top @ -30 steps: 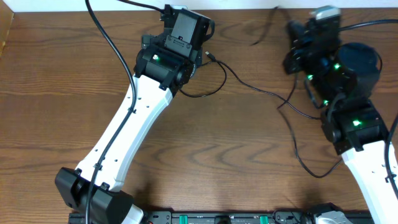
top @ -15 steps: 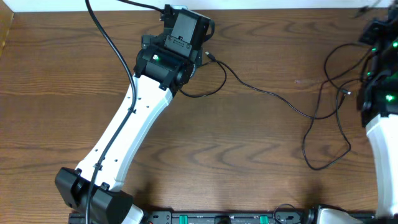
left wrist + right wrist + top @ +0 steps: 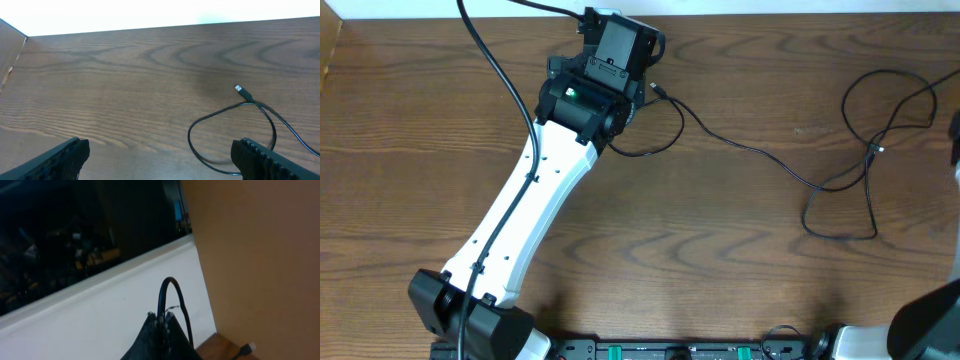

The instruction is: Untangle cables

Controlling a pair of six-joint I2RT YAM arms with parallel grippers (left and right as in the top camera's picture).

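The left gripper point(image 3: 160, 150) is held well above the far side of the wooden table point(image 3: 720, 270), at the end of the left arm point(image 3: 520, 210), which is stretched diagonally across the tabletop. Its fingers point(image 3: 60, 159) are spread wide apart, one at each lower corner of the wrist view. Nothing is held or touched between them.

A black cable point(image 3: 750, 152) is laid on the table just beside this gripper. Its small plug point(image 3: 242, 90) is seen ahead of the open fingers and to the right. Behind the plug the cord is curled into a loose loop near the right-hand finger. From that loop the cable is run across the table toward the right side. There it is folded into several crossing loops and carried off past the right edge of the overhead view. Whether one cord or more is gathered there cannot be told.

Only parts of the right arm point(image 3: 930, 320) are seen at the edge of the overhead view. In the wrist view the fingers point(image 3: 150, 342) of the right gripper point(image 3: 162, 327) are pressed together. A bend of black cable is pinched at their tips and stands up from them as a narrow arch.
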